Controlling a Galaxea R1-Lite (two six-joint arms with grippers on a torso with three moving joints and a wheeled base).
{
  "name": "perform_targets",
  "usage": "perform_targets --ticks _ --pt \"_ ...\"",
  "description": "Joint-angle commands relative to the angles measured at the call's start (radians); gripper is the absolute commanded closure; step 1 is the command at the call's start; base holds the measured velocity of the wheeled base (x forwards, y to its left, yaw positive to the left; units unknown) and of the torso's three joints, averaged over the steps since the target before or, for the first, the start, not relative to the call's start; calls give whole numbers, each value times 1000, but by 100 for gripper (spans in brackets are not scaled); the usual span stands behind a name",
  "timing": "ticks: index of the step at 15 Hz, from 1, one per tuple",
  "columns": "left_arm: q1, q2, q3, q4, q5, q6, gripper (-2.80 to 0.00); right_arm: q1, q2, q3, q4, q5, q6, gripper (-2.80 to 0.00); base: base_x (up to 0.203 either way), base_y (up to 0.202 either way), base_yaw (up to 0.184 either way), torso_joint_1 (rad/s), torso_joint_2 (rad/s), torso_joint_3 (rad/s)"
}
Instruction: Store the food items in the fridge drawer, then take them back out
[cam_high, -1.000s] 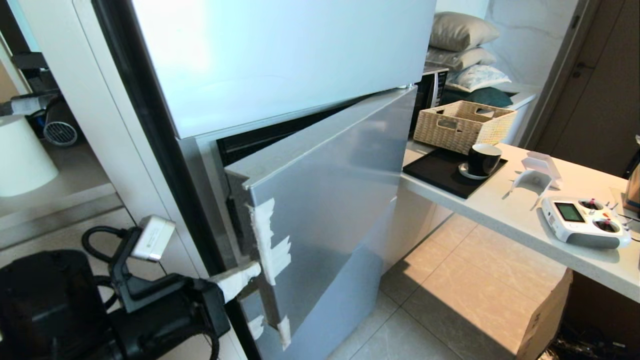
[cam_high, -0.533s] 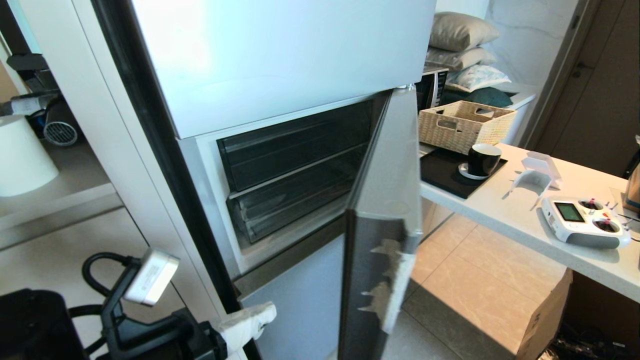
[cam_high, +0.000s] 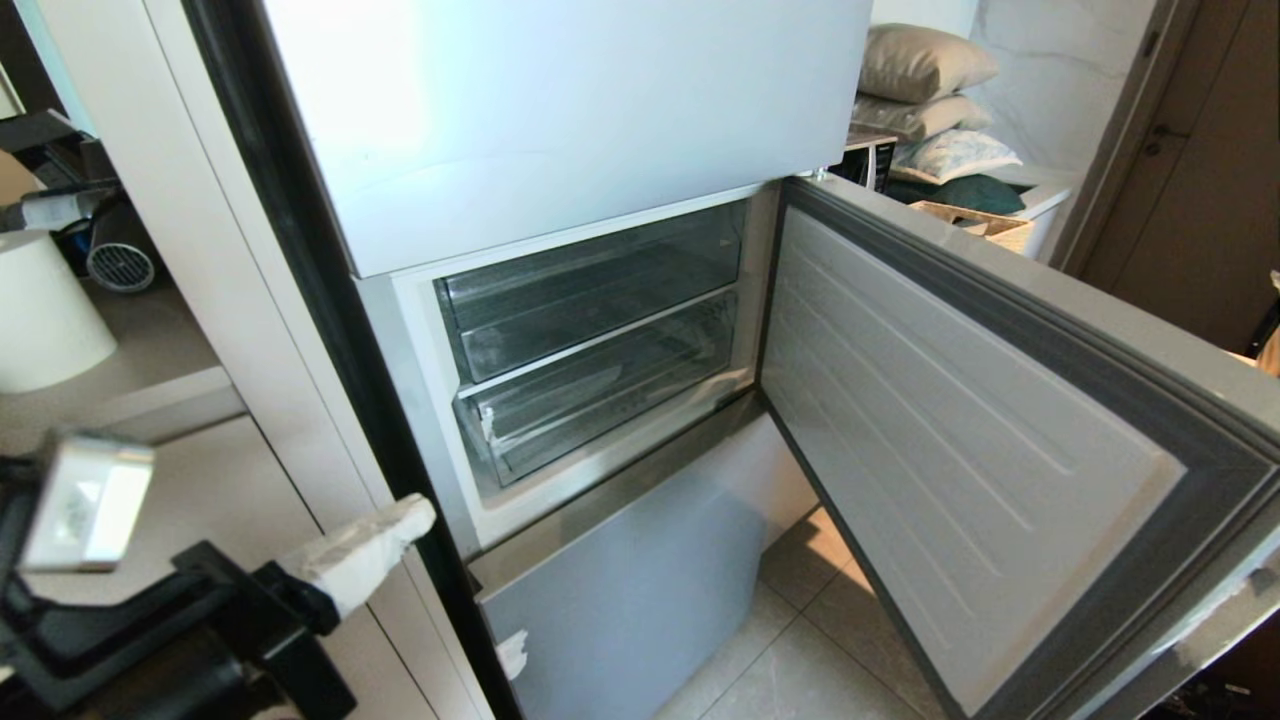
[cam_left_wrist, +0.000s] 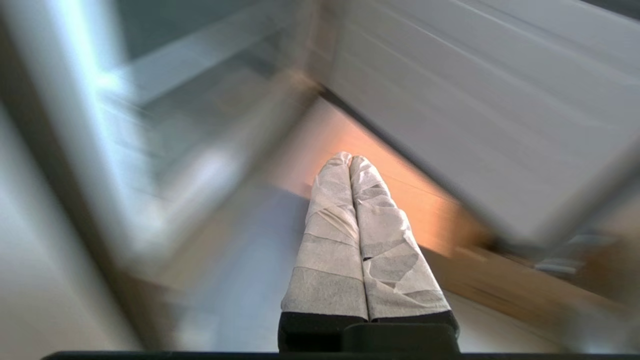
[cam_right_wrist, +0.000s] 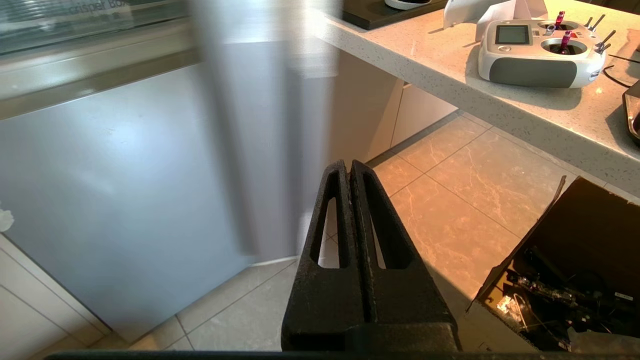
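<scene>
Left gripper (cam_left_wrist: 349, 160): taped fingers pressed together, holding nothing; it hangs low beside the fridge, off the open compartment's lower left corner.
Right gripper (cam_right_wrist: 350, 165): black fingers together, empty, parked low over the floor tiles (cam_right_wrist: 450, 200).
Door (cam_high: 960, 440): swung wide to the right of your left gripper, its ribbed inner face showing.
Fridge drawer (cam_high: 600, 400): the lower of two clear drawers, pushed in, up and to the right of your left fingertips.
Step in hand: judged to be opening that drawer. Spread the fingers first, come in level at its front lip, pull straight out and keep clear of the door's edge.
Food items: none in view; you cannot tell where they lie.
Hard to make out: the left wrist view is smeared; the drawers' contents are hidden behind reflections; the counter (cam_right_wrist: 450, 55) is mostly behind the door.
</scene>
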Motion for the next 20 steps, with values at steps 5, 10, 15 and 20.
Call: perform_targets --ticks 5,10,15,20 --pt "480 -534 176 186 54 136 0 0 0 0 -1 0 -1 0 0 0 0 0 0 0" --pt "528 -862 226 804 -49 175 0 0 1 0 -1 0 1 0 0 0 0 0 0 0" --pt "680 -873 162 1170 -203 197 0 0 2 0 -1 0 1 0 0 0 0 0 0 0" --pt "672 -1008 169 1136 -230 151 0 0 0 0 -1 0 -1 0 0 0 0 0 0 0"
